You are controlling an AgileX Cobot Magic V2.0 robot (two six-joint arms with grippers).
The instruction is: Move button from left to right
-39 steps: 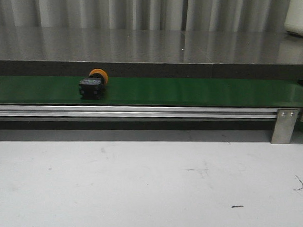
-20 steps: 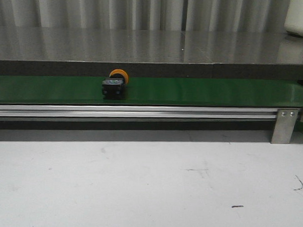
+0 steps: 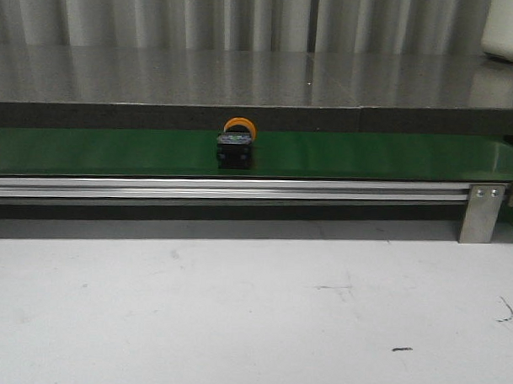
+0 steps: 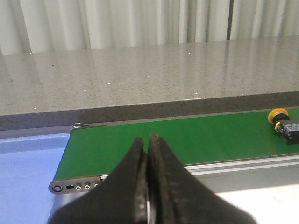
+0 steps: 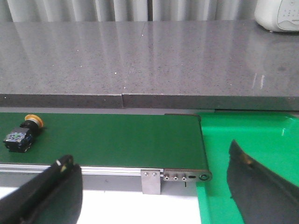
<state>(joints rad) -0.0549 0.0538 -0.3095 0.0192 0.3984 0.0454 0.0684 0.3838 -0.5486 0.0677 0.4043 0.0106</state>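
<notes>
The button (image 3: pixel 235 147), an orange-yellow cap on a black blocky body, lies on its side on the green conveyor belt (image 3: pixel 367 155), a little left of the middle in the front view. It also shows in the left wrist view (image 4: pixel 285 126) and in the right wrist view (image 5: pixel 22 133). My left gripper (image 4: pixel 147 138) is shut and empty, near the belt's left end. My right gripper (image 5: pixel 149 161) is open and empty, near the belt's right end. Neither gripper shows in the front view.
A grey stone counter (image 3: pixel 244 78) runs behind the belt. An aluminium rail (image 3: pixel 240 191) with a bracket (image 3: pixel 482 212) fronts it. A green bin (image 5: pixel 247 140) stands past the belt's right end, a blue tray (image 4: pixel 23 163) at its left end. A white object (image 3: pixel 508 28) sits back right.
The button has travelled to the right along the belt, from about a third of the way across towards the middle. Nothing else in the front view has moved.
</notes>
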